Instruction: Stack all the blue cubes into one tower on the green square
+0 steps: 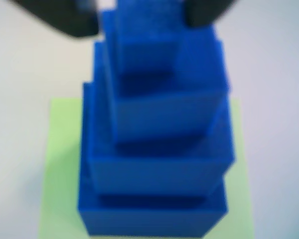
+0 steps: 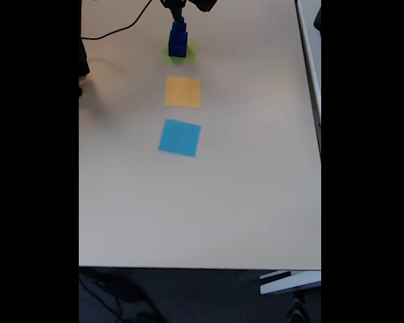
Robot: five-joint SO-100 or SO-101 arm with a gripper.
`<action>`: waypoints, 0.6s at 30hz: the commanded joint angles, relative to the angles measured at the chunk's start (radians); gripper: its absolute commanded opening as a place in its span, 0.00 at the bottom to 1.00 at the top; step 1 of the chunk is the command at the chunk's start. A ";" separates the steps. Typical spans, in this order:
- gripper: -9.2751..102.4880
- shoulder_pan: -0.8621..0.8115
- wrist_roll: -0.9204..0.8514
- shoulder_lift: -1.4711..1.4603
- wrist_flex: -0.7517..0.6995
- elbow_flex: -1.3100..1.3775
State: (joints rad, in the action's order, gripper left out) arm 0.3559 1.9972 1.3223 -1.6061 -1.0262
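Four blue cubes (image 1: 154,149) stacked into a stepped tower, largest at the bottom, smallest on top, each a little off-centre from the one beneath. Resting on the green square (image 1: 60,164), which peeks out left and right of the bottom cube in the wrist view. In the fixed view, same tower (image 2: 178,39) standing upright on the green square (image 2: 188,54) near the far edge of the counter (image 2: 256,168).

Hand (image 1: 144,15) just above the tower, dark fingers (image 1: 65,17) flanking the top cube on both sides at the upper edge of the wrist view. Blurred there, so cannot tell whether the fingers press the cube or stand just clear of it. Seen in the fixed view as a dark shape (image 2: 180,9) directly over the tower.

Nearer than the green square, in a line: orange square (image 2: 183,91), then light-blue square (image 2: 180,137). Black cable (image 2: 114,30) left of the green square.
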 commanded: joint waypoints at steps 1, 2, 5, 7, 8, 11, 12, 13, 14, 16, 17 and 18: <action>0.15 0.005 -0.009 0.029 0.011 0.041; 0.15 0.005 -0.012 0.029 0.011 0.041; 0.15 0.005 -0.026 0.029 0.011 0.043; 0.15 0.005 -0.031 0.029 0.011 0.049; 0.15 0.005 -0.031 0.029 0.011 0.051; 0.15 0.005 -0.034 0.029 0.011 0.052; 0.15 0.005 -0.034 0.029 0.011 0.054; 0.15 0.005 -0.035 0.029 0.011 0.054; 0.15 0.005 -0.035 0.029 0.011 0.054; 0.15 0.006 -0.035 0.029 0.011 0.054; 0.15 0.006 -0.037 0.029 0.011 0.054; 0.15 0.006 -0.040 0.029 0.011 0.054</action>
State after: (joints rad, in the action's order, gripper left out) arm 0.3559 1.9727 1.3223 -1.6061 -1.0262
